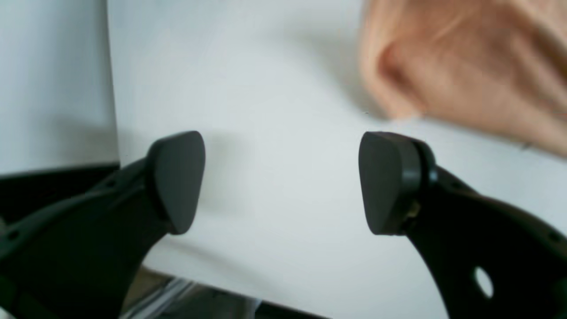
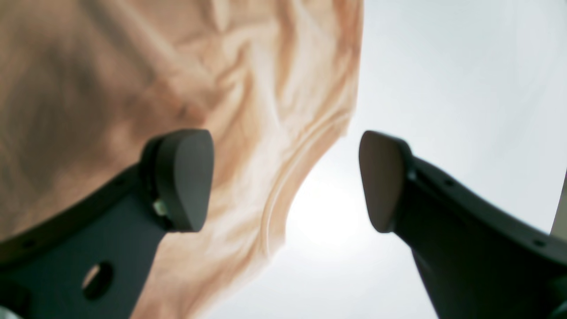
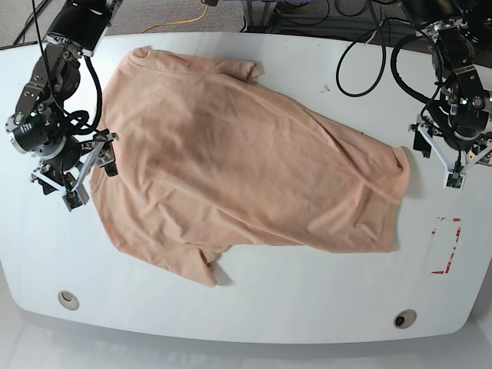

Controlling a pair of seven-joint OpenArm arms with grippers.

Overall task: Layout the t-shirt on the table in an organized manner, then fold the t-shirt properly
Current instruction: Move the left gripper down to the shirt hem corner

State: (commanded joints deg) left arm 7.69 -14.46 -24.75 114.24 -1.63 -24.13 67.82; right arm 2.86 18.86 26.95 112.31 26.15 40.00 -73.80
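Base view is bright, even and sharp. Both wrist views are soft: the t-shirt point(image 2: 177, 88) is blurry and only the fingers point(image 1: 177, 181) look reasonably crisp. There's a glare blob on the glossy tabletop point(image 2: 328, 212), and faint finger shadows on the left wrist view.

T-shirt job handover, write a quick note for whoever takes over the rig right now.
Left gripper: open, empty, over bare table just off one end of the t-shirt.
Right gripper: open, empty, straddling the shirt's edge at the other end.
The t-shirt is spread across the middle of the table, lying diagonally, with wrinkles and one sleeve bunched at the near edge.
Done: roughly laid out.
Left: straighten and smooth it, then do all the folds; none are started.
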